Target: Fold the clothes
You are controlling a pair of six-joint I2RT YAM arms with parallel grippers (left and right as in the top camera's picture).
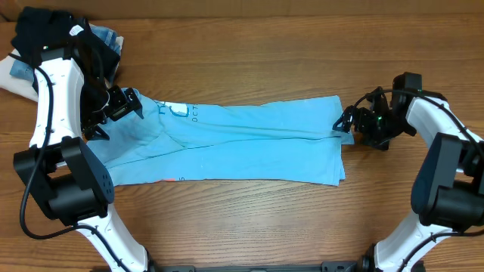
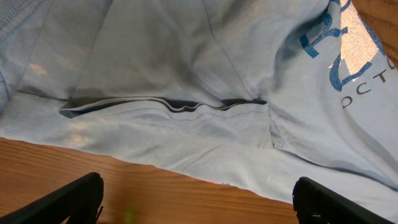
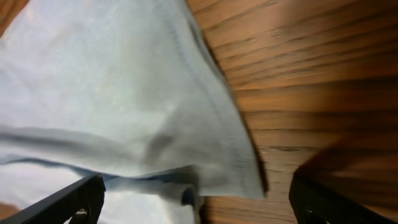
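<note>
A brown wood-grain table (image 1: 242,227) fills the view under soft, even light.

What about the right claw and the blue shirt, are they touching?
Cannot tell. In the right wrist view the open right gripper straddles a corner of the shirt, but no contact or gap shows plainly.
</note>
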